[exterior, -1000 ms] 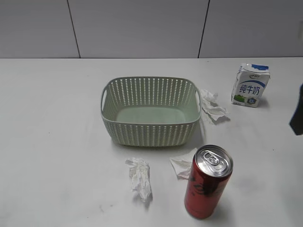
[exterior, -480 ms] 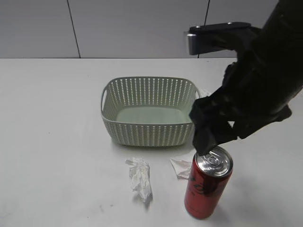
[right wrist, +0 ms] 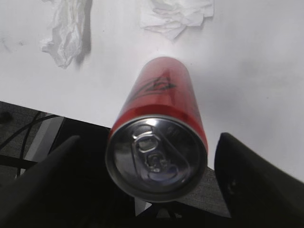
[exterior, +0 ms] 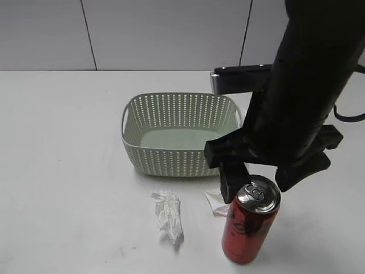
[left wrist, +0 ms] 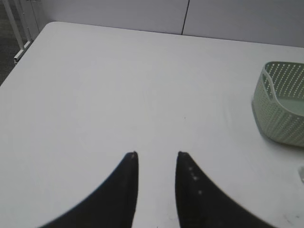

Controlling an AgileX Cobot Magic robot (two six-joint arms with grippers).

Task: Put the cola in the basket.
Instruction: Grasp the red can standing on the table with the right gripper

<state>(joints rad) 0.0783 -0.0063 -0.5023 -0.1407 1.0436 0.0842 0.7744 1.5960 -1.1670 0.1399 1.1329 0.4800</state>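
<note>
Right gripper [exterior: 259, 181] hangs wide open just above the cola [exterior: 250, 220], 1 finger either side of its silver top, gripping nothing. That can stands upright on the table [exterior: 68, 171], in front of the empty basket [exterior: 179, 134], so grasping, lifting and placing all remain. Its dark script lettering cannot be read. Left gripper [left wrist: 156, 156] waits open, empty, well apart.

White table [exterior: 63, 171]: basket [exterior: 179, 134] mid-back, cola [exterior: 250, 222] upright front right, two crumpled tissues [exterior: 168, 214] [exterior: 218, 201] between them, one just beside the cola.
</note>
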